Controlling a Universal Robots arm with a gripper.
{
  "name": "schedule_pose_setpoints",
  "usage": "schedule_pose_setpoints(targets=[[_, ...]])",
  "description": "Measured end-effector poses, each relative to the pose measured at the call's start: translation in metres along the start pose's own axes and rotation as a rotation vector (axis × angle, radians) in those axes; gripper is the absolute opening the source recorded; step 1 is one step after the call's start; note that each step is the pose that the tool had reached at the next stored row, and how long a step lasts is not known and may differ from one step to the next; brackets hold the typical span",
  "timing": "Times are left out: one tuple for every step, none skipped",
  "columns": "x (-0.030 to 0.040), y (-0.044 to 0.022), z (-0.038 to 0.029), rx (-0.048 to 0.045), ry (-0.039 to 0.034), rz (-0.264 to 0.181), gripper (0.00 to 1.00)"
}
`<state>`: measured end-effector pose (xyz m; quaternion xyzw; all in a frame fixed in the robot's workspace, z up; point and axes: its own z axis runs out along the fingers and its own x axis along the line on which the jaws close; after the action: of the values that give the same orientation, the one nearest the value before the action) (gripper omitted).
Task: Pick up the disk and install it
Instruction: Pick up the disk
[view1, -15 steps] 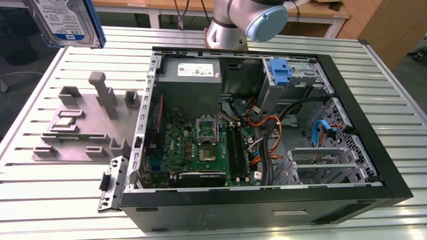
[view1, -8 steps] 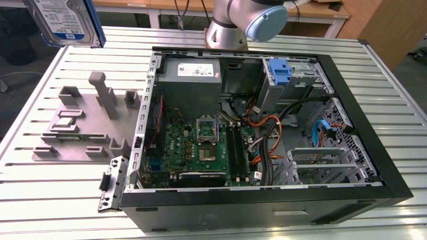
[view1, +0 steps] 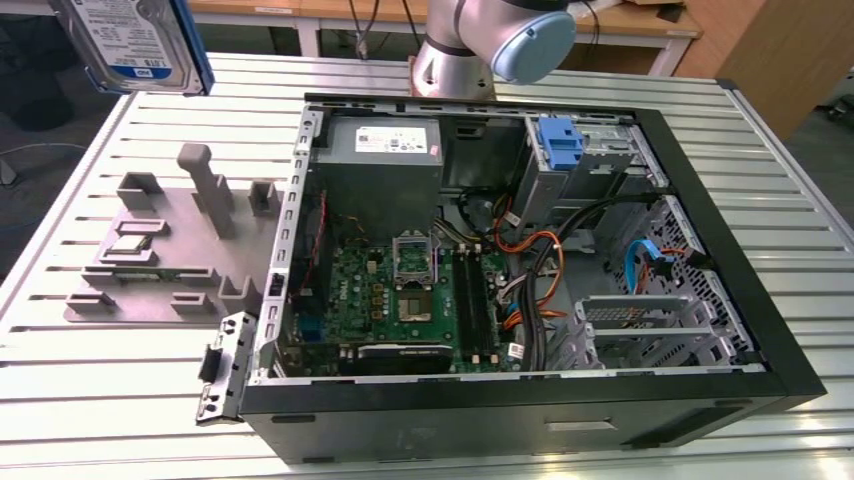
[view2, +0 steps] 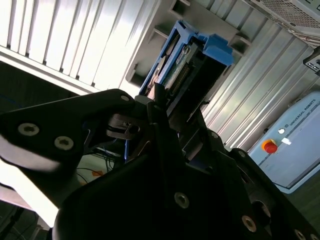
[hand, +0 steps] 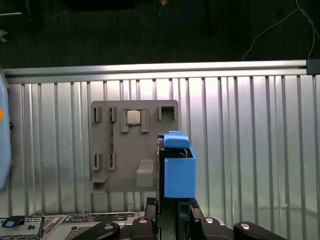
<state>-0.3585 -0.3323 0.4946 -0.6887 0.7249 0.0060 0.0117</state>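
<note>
The disk (view1: 134, 40), a silver drive with a white-and-blue label in a bright blue carrier, hangs high above the table's far corner on the exterior view's left, well off the open computer case (view1: 767, 330). In both wrist views my gripper (hand: 172, 207) (view2: 167, 107) is shut on the disk (hand: 177, 167) (view2: 187, 60), its black fingers clamping the carrier from both sides. The disk stands edge-on over the grey fixture plate (hand: 132, 150).
The case lies open on the slatted metal table (view1: 107, 400), with a motherboard (view1: 400, 290), a grey power-supply box (view1: 380, 145), cables, and a blue bracket (view1: 563, 150) in the drive cage. A grey fixture plate (view1: 160, 260) with upright posts sits beside the case.
</note>
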Motion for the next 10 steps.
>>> schedule_pose_setpoints(targets=[[-0.0001,-0.0012,0.0000,-0.0001,0.0001,0.000,0.35],[-0.0001,-0.0024,0.0000,0.0000,0.0001,0.000,0.35],[-0.0002,-0.0038,0.0000,0.0000,0.0000,0.000,0.35],[-0.0003,-0.0053,0.0000,0.0000,0.0000,0.000,0.35],[-0.0003,-0.0068,0.0000,-0.0001,0.0000,0.000,0.35],[-0.0004,-0.0085,0.0001,0.0000,0.0000,0.000,0.35],[-0.0005,-0.0102,0.0001,0.0000,0.0000,0.000,0.35],[-0.0006,-0.0118,0.0001,0.0000,0.0000,0.000,0.35],[-0.0007,-0.0135,0.0001,0.0000,0.0000,0.000,0.35],[-0.0008,-0.0152,0.0001,0.0000,0.0001,0.000,0.35]])
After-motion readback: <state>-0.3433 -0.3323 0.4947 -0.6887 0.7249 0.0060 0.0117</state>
